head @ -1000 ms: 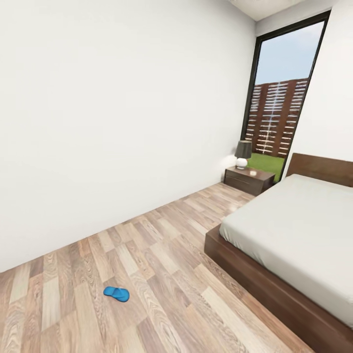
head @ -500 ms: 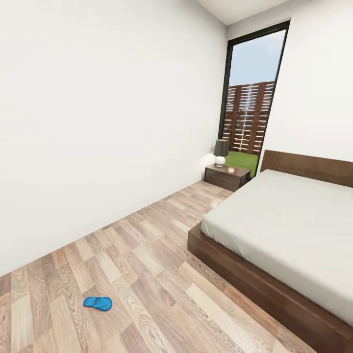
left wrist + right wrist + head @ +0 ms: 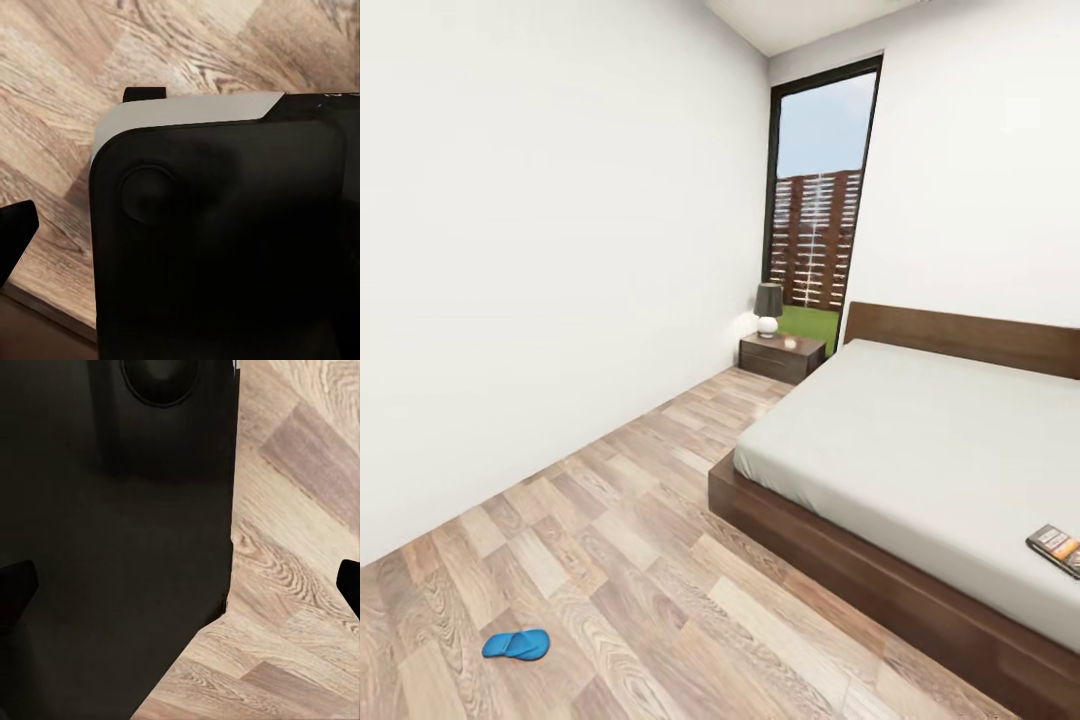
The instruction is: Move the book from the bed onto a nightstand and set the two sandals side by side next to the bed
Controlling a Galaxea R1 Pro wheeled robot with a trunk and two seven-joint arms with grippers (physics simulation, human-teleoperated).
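Note:
In the head view the bed (image 3: 920, 440), with its light-grey mattress and dark wooden frame, fills the right side of the bedroom. The book (image 3: 1057, 548) lies flat on the mattress near its front right edge, dark with an orange band. One blue sandal (image 3: 517, 645) lies on the wood floor at the lower left, well away from the bed. The second sandal is out of view. A dark-brown nightstand (image 3: 782, 356) stands by the headboard under the window. My left gripper (image 3: 180, 225) and right gripper (image 3: 180, 585) hang open over the floor beside my dark body, holding nothing.
A lamp (image 3: 767, 308) with a dark shade and a small pale item sit on the nightstand. A tall dark-framed window (image 3: 818, 200) shows fence and grass. A white wall (image 3: 540, 250) runs along the left. Wood floor (image 3: 630, 540) stretches between wall and bed.
The head camera has swung to the right, so wall, sandal and nightstand sit further left in the picture. The book on the bed has come into view at the right edge.

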